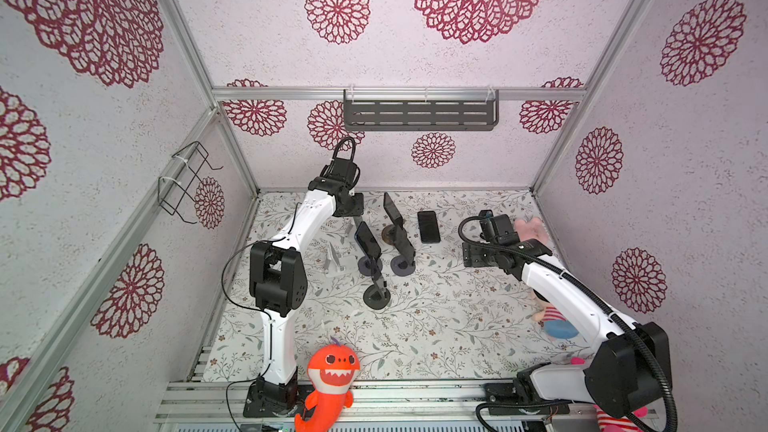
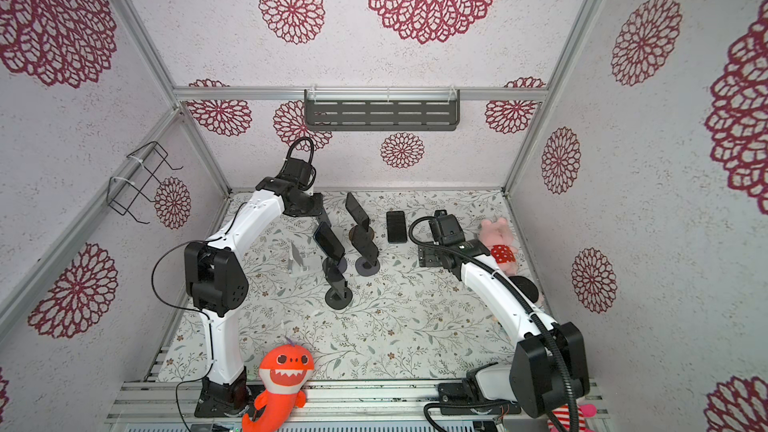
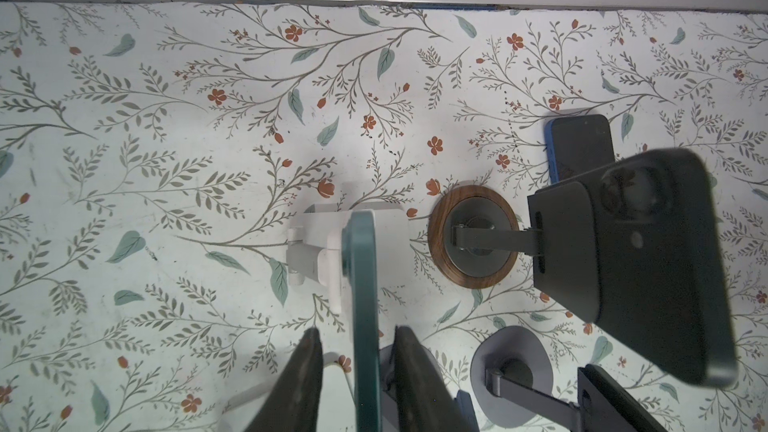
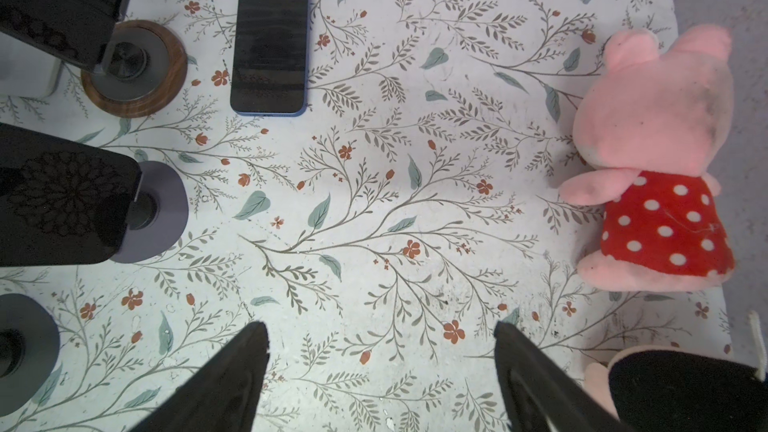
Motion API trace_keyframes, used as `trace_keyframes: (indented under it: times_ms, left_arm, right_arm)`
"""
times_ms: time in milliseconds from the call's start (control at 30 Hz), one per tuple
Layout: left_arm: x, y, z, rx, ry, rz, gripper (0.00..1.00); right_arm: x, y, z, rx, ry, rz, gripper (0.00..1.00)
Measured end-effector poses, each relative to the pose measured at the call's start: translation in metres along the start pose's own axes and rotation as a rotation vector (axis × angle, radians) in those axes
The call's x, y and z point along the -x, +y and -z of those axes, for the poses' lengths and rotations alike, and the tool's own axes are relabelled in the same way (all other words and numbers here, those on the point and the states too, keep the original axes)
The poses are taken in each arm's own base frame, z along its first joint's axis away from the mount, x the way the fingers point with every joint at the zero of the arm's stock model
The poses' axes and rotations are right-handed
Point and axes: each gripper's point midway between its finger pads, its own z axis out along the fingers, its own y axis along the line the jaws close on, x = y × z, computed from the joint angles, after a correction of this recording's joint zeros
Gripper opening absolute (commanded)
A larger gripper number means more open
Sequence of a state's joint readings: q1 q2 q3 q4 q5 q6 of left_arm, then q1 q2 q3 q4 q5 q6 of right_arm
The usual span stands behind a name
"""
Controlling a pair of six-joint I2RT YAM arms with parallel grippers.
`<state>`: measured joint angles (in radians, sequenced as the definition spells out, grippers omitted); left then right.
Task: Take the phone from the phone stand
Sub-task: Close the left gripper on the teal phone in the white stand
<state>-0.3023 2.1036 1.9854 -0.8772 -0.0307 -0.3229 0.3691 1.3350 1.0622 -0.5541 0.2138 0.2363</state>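
Straddling the phone on its phone stand, left tool stands narrowly apart; right tool gapes.

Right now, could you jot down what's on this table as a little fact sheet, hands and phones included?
Left hand: open, straddling the edge of a propped phone, gaps on both sides
Right hand: open, above bare mat
Loose phone: flat on the mat, screen up
Toys: pink plush, orange shark
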Motion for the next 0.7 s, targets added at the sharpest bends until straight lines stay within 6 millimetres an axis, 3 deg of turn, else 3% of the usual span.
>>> trace_keyframes:
  times_ms: [200,700]
  left_arm:
    - [-0.003,-0.001,-0.007,-0.002,0.016,-0.001,0.15]
    - [-0.006,-0.003,-0.004,-0.011,0.036,-0.021,0.00]
  right_arm:
    - [-0.008,-0.001,-0.004,-0.006,0.019,0.009,0.88]
    - [-0.019,-0.003,-0.007,-0.008,0.031,0.014,0.87]
